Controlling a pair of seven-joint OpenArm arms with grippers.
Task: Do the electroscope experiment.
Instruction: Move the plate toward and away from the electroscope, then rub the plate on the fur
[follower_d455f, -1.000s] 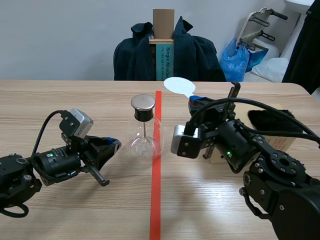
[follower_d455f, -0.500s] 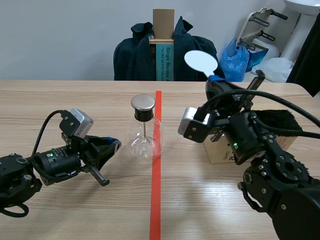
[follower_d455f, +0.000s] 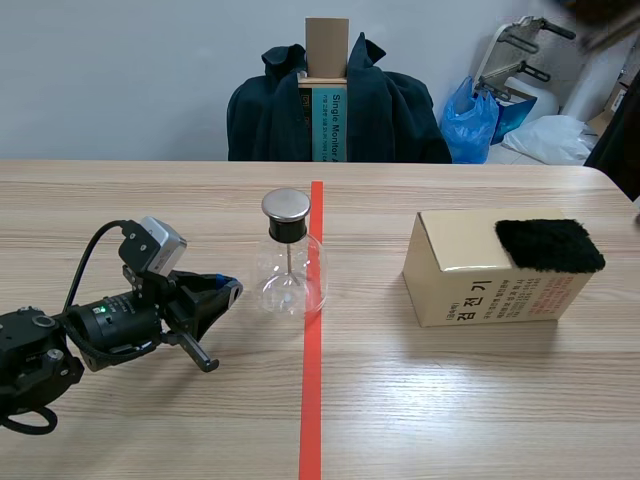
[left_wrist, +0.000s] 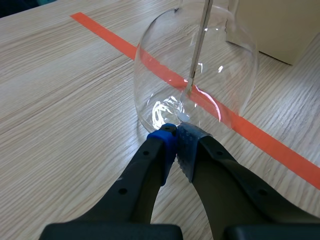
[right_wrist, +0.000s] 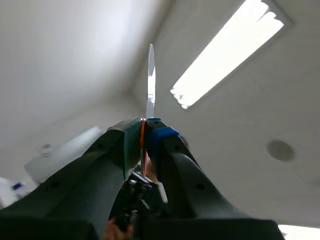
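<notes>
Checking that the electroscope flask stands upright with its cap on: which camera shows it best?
The scene view: the whole flask stands upright, metal cap on. The left wrist view shows only its lower bulb and rod, just ahead of the shut left pincer. The right wrist view, aimed at the ceiling, shows none.

Clear glossy glass flask (follower_d455f: 290, 285), brushed metal cap (follower_d455f: 285, 205), thin metal rod (left_wrist: 200, 40), matt wood-grain counter (follower_d455f: 450, 400), smooth tan cardboard box (follower_d455f: 465, 270), fuzzy black cloth pad (follower_d455f: 550, 245), matt black plastic left pincer (left_wrist: 176, 131), thin smooth plate (right_wrist: 150, 75)

The right pincer (right_wrist: 144, 129) clamps a thin paddle (right_wrist: 151, 85) edge-on, below a ceiling light (right_wrist: 225, 55).
</notes>
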